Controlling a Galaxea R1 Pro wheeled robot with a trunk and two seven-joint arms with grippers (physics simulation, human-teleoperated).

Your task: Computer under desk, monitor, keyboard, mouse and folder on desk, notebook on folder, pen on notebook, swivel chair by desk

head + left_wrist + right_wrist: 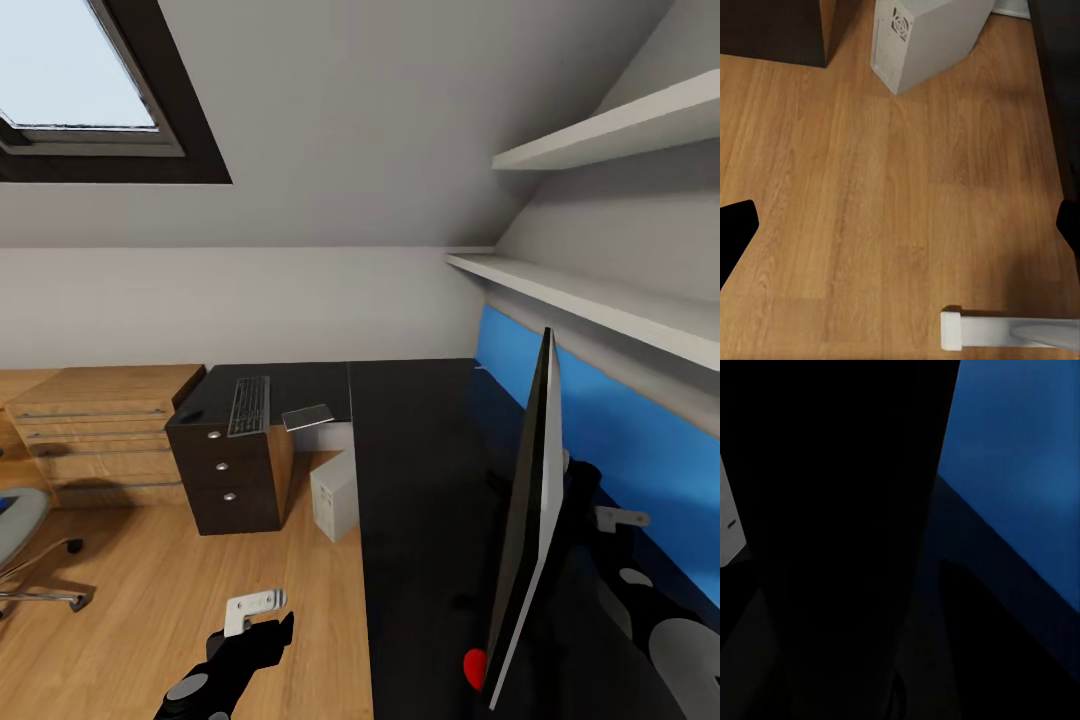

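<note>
While the left gripper (pixel 262 612) hangs open-fingered over bare plank floor (pixel 180 600) beside the desk (pixel 420 480) edge, the thin, silver-backed monitor (pixel 528 520) is edge-on over the black top; the right gripper's grip cannot be told behind it.

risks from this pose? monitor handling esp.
1. The monitor is edge-on over the desk, and the right gripper's grip cannot be told behind it; a nudge could shift it.
2. The notebook overhangs the desk edge above the computer; a bump could drop it.
3. The right wrist view is mostly dark, so it guides little.
</note>
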